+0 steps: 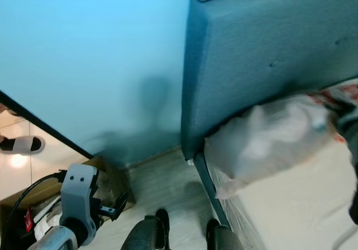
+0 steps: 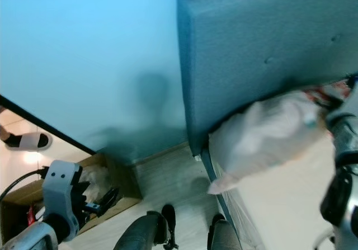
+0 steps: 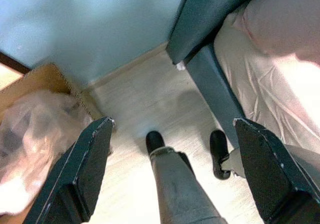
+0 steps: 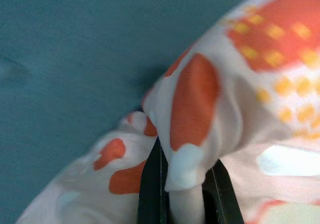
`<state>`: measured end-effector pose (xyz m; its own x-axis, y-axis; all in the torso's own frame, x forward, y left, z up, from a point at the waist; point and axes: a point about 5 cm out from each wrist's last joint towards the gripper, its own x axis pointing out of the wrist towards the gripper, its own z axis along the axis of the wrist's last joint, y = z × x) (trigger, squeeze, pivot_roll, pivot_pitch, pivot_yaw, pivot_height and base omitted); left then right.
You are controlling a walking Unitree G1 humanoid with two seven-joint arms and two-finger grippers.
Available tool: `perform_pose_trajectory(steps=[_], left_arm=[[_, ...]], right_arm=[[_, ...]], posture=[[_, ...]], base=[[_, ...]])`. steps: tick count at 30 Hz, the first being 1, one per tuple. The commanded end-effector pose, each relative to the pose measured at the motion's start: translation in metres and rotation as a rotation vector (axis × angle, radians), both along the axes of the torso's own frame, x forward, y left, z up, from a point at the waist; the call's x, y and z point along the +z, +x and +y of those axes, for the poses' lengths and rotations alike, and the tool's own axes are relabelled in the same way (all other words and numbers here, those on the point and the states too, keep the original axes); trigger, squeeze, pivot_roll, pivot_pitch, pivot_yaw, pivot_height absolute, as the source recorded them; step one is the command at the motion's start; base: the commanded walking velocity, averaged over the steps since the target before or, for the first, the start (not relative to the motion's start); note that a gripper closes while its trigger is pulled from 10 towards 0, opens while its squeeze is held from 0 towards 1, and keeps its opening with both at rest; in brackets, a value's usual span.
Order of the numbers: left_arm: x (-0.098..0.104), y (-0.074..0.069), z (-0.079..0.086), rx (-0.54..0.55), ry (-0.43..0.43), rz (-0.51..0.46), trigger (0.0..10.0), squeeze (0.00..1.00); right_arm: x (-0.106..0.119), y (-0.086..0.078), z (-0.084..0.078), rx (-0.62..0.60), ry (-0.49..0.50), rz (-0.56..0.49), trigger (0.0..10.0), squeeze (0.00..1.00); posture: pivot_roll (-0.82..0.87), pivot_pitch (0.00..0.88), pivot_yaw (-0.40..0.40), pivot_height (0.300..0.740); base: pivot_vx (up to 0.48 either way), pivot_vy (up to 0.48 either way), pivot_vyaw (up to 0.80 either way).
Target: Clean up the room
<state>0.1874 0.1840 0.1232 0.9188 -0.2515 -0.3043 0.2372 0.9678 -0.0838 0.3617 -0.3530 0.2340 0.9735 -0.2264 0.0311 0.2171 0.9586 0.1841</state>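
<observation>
At the frame's right edge, the right gripper [image 4: 182, 184] pinched a fold of the orange-patterned pillow [image 1: 268, 138], held against the blue headboard [image 1: 263, 54] above the mattress [image 1: 291, 205]. The left gripper [image 3: 170, 176], lower left, hung with fingers spread wide beside a cardboard box [image 3: 35, 83].

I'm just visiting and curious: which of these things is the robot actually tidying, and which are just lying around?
In the job:
- patterned cloth, pinched in the right claw
- cardboard box holding plastic

Just lying about:
- slipper
- headboard
- mattress
</observation>
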Motion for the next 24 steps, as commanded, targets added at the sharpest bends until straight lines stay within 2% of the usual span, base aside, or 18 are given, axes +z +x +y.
perform_pose_trajectory(steps=[1, 3, 4, 7, 10, 13, 14, 21, 24], left_arm=[[-0.007, -0.007, 0.004, 0.006, 0.015, 0.048, 10.0, 0.00], [-0.006, -0.007, 0.005, 0.011, 0.019, 0.048, 10.0, 0.00], [-0.006, -0.008, 0.005, 0.013, 0.019, 0.049, 10.0, 0.00], [-0.006, -0.008, 0.005, 0.013, 0.018, 0.049, 10.0, 0.00], [-0.006, -0.008, 0.003, 0.008, 0.012, 0.048, 10.0, 0.00], [-0.006, -0.007, 0.002, 0.007, 0.012, 0.048, 10.0, 0.00], [-0.006, -0.006, 0.003, 0.006, 0.011, 0.046, 10.0, 0.00], [-0.005, -0.006, 0.004, 0.010, 0.012, 0.045, 10.0, 0.00], [-0.006, -0.006, 0.004, 0.011, 0.011, 0.046, 10.0, 0.00]], right_arm=[[0.009, 0.001, 0.002, 0.031, 0.003, -0.060, 10.0, 0.00], [0.031, 0.013, 0.023, 0.181, 0.030, -0.161, 10.0, 0.00], [0.037, 0.016, 0.029, 0.205, 0.020, -0.174, 10.0, 0.00], [0.039, 0.018, 0.030, 0.204, 0.009, -0.171, 10.0, 0.00], [0.021, 0.011, 0.015, 0.067, -0.029, -0.065, 10.0, 0.00], [0.011, 0.006, 0.007, 0.002, -0.048, -0.009, 10.0, 0.00], [-0.005, -0.005, -0.010, -0.128, -0.084, 0.085, 10.0, 0.00], [-0.021, -0.021, -0.028, -0.207, -0.045, 0.126, 10.0, 0.00], [-0.025, -0.023, -0.029, -0.205, -0.041, 0.135, 10.0, 0.00]], posture=[[0.17, 0.405, 0.085, 0.740], [0.17, 0.404, 0.080, 0.740], [0.17, 0.403, 0.080, 0.740], [0.17, 0.402, 0.080, 0.740], [0.17, 0.400, 0.082, 0.740], [0.17, 0.399, 0.083, 0.740], [0.17, 0.397, 0.084, 0.740], [0.17, 0.396, 0.084, 0.740], [0.17, 0.391, 0.085, 0.740]], base=[[0.000, 0.000, 0.00], [0.000, 0.000, 0.00], [0.000, 0.000, 0.00], [0.000, 0.000, 0.00], [0.000, 0.000, 0.00], [0.000, 0.000, 0.00], [0.000, 0.000, 0.00], [0.000, 0.000, 0.00], [0.000, 0.000, 0.00]])
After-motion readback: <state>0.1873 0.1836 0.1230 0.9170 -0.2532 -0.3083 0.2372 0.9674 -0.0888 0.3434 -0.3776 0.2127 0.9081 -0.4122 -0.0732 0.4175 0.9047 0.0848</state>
